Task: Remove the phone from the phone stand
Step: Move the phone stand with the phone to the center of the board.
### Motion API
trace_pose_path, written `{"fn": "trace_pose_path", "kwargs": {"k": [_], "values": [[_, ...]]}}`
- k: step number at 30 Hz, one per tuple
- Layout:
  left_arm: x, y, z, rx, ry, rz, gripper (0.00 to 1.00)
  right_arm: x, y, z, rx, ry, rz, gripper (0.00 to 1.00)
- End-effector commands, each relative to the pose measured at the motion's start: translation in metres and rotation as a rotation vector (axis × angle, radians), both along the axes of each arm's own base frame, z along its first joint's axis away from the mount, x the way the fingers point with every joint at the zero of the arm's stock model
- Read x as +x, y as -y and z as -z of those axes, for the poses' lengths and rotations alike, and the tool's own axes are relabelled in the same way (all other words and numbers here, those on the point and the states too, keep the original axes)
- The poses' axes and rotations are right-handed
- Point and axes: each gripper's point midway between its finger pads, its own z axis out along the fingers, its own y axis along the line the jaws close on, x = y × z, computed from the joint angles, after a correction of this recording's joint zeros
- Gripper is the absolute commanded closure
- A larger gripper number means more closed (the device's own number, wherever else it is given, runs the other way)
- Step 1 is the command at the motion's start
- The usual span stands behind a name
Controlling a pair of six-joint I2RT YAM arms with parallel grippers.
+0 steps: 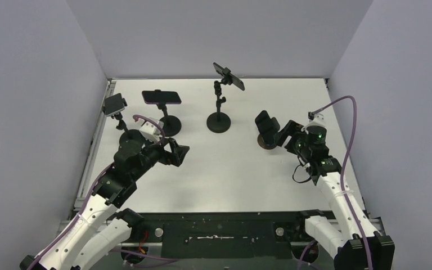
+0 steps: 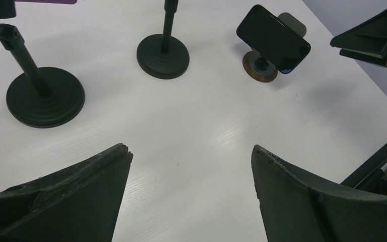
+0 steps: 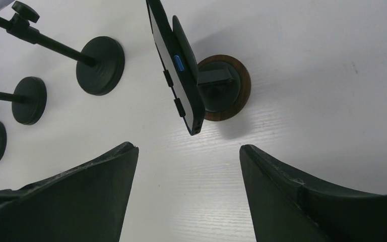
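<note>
Right tool (image 3: 186,148) is hovering with its fingers spread apart, pointing at the phone (image 3: 179,75), which is sitting tilted on a wooden-based phone stand (image 3: 237,85) on the white table (image 3: 332,60), just ahead of the fingertips and untouched. Left tool (image 2: 190,149) is also gaping, well apart from it. Approach looks to be the step in hand; next, the right tool should be closing across the phone's long edges and lifting it free. No writing is showing legibly, only a blue mark on the phone's side.
</note>
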Motion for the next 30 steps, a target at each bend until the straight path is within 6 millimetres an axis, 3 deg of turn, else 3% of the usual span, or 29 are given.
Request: {"fn": "trace_pose_path", "kwargs": {"k": [1,13,22,30], "values": [[-0.003,0.017,-0.018,-0.03,0.072,0.096,0.13,0.02,-0.01,-0.018,0.088,0.128,-0.056,0.27],[-0.002,0.021,-0.012,-0.004,0.067,0.114,0.15,0.04,-0.003,0.015,0.086,0.106,-0.046,0.4],[-0.003,0.021,-0.01,0.009,0.066,0.116,0.18,0.049,-0.011,0.028,0.13,0.092,-0.063,0.44],[-0.002,0.017,-0.012,0.014,0.072,0.092,0.24,0.056,-0.013,0.036,0.143,0.074,-0.07,0.54]]}}
